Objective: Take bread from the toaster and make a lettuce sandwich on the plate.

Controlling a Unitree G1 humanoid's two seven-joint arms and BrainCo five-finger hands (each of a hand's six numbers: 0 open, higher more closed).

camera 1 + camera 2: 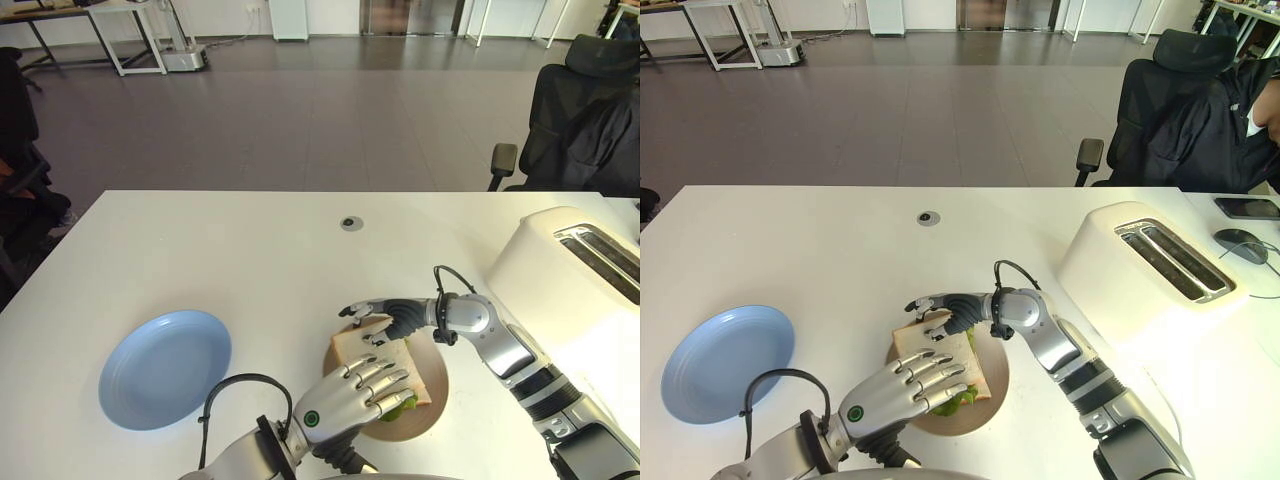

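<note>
You see a white counter point(250, 260) with a white toaster point(1130, 270) on its right. A blue plate point(165, 368) lies at the left, well apart from the brown plate point(996, 385). The bread point(930, 350) lies on the brown plate. Your left robot hand point(905, 390) moves open above the bread, gripping nothing. Your right robot hand point(950, 310) touches the bread's far edge. Green lettuce point(958, 402) peeks out underneath.
</note>
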